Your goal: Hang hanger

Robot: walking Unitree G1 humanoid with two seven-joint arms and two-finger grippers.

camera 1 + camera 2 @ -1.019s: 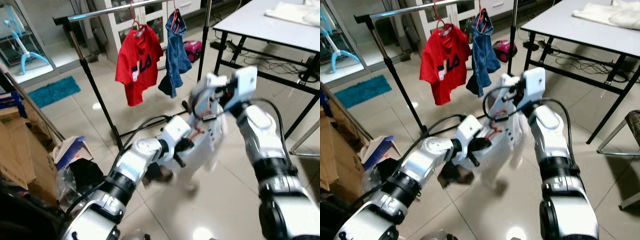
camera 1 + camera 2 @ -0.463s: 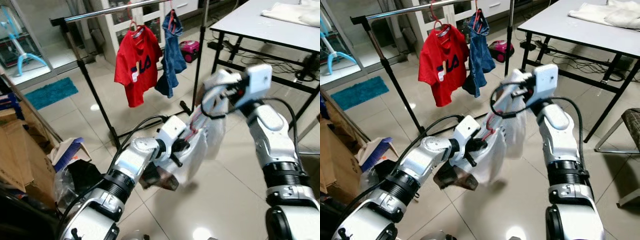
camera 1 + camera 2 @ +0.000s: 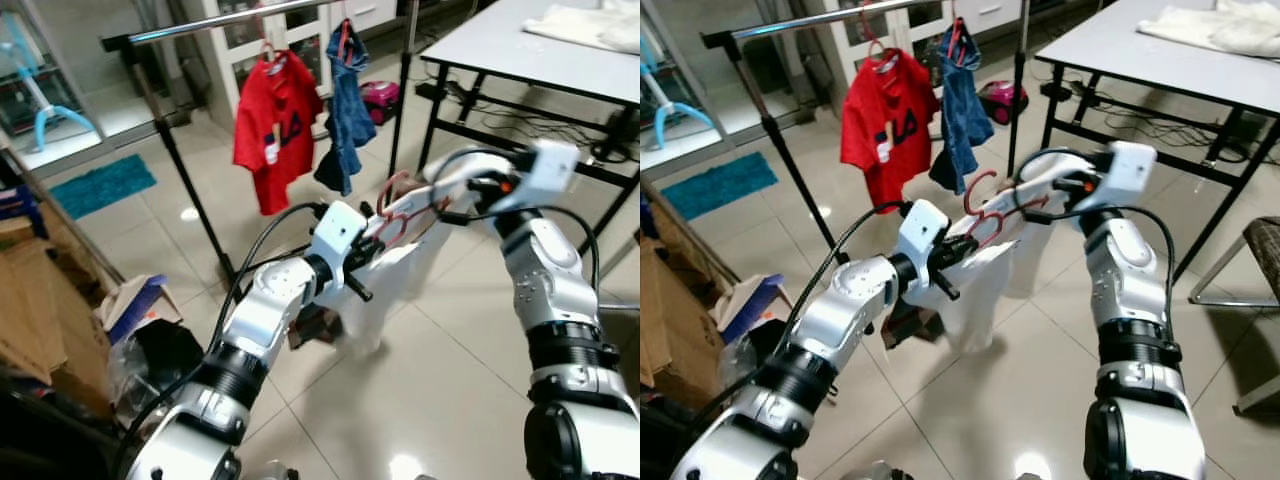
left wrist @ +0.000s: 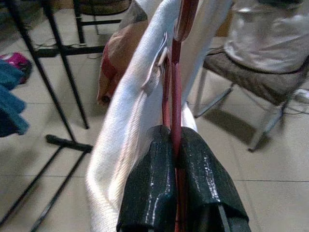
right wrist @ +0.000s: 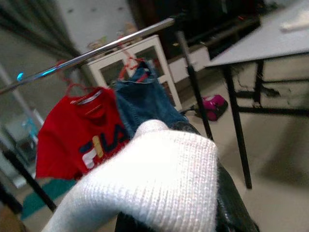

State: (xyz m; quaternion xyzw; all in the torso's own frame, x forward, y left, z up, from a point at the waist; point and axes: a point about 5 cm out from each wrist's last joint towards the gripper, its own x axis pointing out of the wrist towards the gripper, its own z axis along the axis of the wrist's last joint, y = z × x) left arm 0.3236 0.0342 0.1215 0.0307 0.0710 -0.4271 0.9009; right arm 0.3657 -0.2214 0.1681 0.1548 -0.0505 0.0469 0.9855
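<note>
Glossy pale tiled floor (image 3: 440,400) reflecting ceiling light; white glass-fronted cabinet (image 3: 255,45) against the far wall; grey counter (image 3: 530,50) on black legs at right, cables beneath; teal rug (image 3: 105,183) at left; cardboard boxes (image 3: 35,310) near left edge; chair (image 4: 251,79) behind

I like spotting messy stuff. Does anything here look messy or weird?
Yes. Cardboard boxes and a crumpled bag sit piled on the floor at the robot's left. The white top droops unevenly from the red hanger, which the left gripper pinches.
</note>
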